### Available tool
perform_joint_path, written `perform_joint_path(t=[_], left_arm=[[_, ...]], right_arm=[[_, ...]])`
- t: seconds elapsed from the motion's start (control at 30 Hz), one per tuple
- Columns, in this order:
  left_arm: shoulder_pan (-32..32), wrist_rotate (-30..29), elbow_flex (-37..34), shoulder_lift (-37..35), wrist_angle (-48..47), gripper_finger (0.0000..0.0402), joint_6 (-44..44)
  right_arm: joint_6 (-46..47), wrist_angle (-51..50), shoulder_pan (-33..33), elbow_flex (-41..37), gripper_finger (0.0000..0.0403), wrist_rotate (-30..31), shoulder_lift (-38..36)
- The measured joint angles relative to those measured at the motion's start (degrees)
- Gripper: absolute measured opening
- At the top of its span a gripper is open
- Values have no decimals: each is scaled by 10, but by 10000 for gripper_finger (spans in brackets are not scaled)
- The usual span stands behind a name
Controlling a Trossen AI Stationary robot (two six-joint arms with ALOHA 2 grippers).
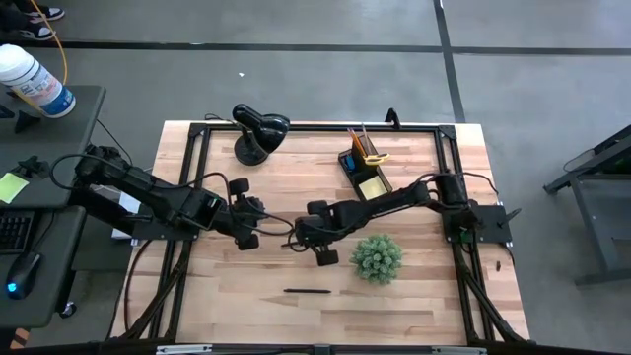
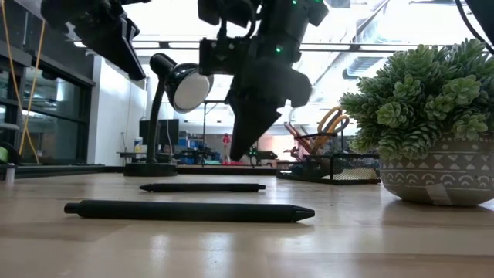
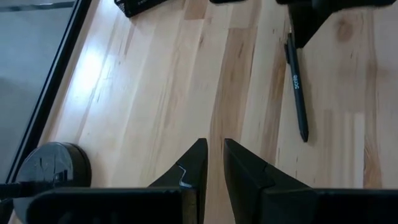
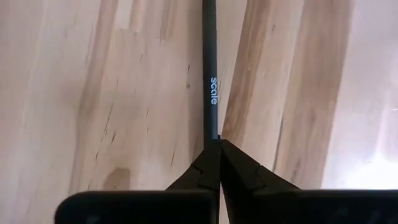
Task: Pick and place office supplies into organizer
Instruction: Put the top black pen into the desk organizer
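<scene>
Now R gripper (image 4: 219,144) jaws shut empty above black pen (image 4: 209,74), pen flat on table.

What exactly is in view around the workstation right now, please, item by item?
Pens: two, black; one on the table's near part, one lying at table centre.
Organizer: one, black, far right of centre, holding a yellow sticky-note pad and orange-handled items.
Desk lamp: one, black, far left of centre.
Plant: one, green, right of centre.
Bottle: one, white and blue, side desk.
Table: one, light wood.
Left gripper: dark, slightly parted, empty.
Right gripper: dark, shut, empty, above the pen.
</scene>
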Motion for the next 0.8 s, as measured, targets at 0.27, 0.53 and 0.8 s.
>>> perform_joint_path(t=[0.27, 0.53, 0.8], left_arm=[[0, -3, 0, 0, -10, 42, -13], [0, -7, 0, 0, -8, 42, -14], [0, -17, 0, 0, -8, 42, -15]], right_arm=[[6, -23, -30, 1, 3, -21, 19], [0, -14, -50, 1, 28, -72, 38], [1, -11, -45, 1, 52, -88, 37]])
